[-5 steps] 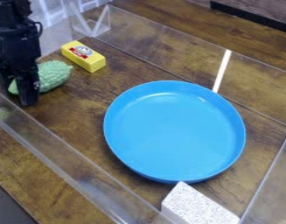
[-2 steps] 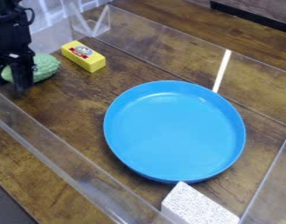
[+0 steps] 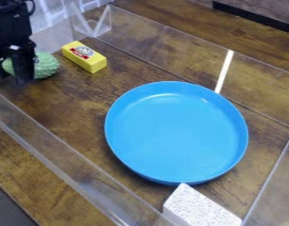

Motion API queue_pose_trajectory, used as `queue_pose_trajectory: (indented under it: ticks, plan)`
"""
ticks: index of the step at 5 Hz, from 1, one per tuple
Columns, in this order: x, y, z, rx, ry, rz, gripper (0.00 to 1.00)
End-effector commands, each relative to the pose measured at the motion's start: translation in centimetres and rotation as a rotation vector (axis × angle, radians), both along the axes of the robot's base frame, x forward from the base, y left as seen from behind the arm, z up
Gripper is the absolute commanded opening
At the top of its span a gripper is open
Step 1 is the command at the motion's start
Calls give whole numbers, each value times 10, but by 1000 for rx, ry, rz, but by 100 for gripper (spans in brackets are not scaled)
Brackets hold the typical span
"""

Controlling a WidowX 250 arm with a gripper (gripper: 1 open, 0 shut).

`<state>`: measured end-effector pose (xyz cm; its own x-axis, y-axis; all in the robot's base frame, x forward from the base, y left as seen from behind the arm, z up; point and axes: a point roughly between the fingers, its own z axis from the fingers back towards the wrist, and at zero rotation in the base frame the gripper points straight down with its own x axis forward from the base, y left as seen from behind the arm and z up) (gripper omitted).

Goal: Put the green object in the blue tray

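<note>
The green object (image 3: 42,64), a light green bumpy soft toy, is at the far left of the camera view, held just above the wooden table. My black gripper (image 3: 18,68) points straight down and is shut on it, with green showing on both sides of the fingers (image 3: 13,65). Much of the toy is hidden behind the gripper. The blue tray (image 3: 134,146), a large round shallow plate with nothing in it, lies on the table to the right, well apart from the gripper.
A small yellow block with a red label (image 3: 83,56) lies just right of the green object. A white speckled sponge block (image 3: 203,208) sits at the tray's near edge. Clear plastic walls (image 3: 64,168) run along the table's front and sides.
The gripper has risen and shifted up and to the left in the picture, carrying the green object with it, farther from the tray. The jaws have kept the same width.
</note>
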<state>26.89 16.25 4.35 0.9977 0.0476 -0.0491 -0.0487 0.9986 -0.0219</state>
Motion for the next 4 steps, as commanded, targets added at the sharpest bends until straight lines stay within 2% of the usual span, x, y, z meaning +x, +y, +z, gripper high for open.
queue_pose_trajectory:
  ticks: [1, 3, 4]
  plan:
    - [11, 6, 32, 50, -98, 17, 0]
    - [5, 6, 31, 44, -108, 147, 0]
    - [4, 5, 34, 36, -115, 110, 0]
